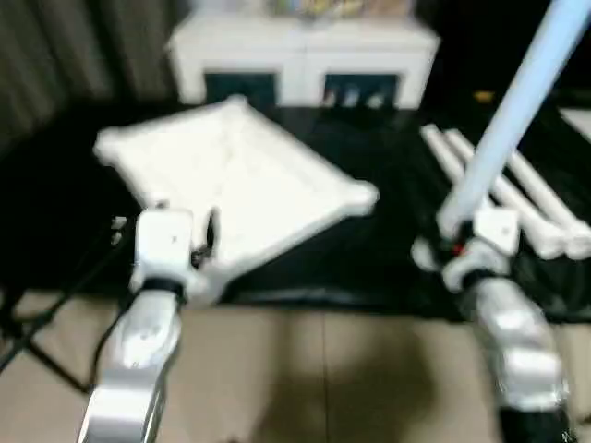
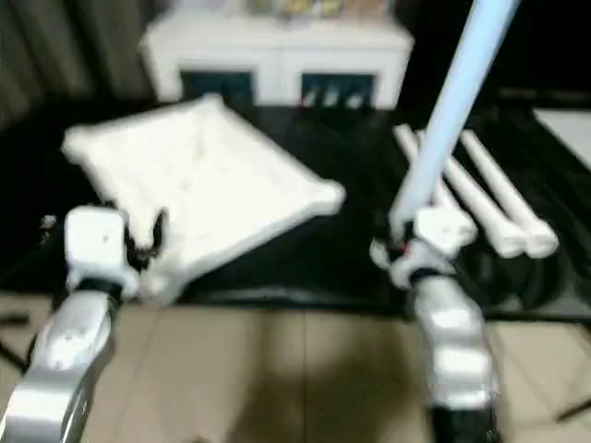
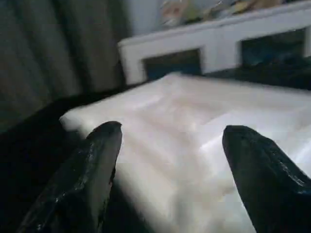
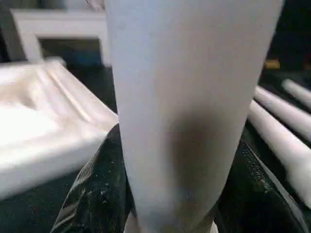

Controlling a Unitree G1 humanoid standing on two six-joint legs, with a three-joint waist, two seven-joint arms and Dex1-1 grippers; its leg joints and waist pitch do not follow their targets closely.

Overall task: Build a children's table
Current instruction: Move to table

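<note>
Basically early: tabletop (image 1: 235, 185) lies underside up on the dark mat, no leg fitted; right claw (image 2: 416, 242) grips one leg (image 2: 452, 101) lifted upright, three legs (image 1: 517, 198) lie beside; left claw (image 3: 170, 170) spread, empty, at the tabletop's near edge

Your head cameras are looking forward and down, sharing the tabletop (image 1: 235, 180) and far cabinet (image 1: 305, 55). Your left wrist camera is facing that tabletop close; right wrist camera is hugging the leg (image 4: 187, 111).
</note>
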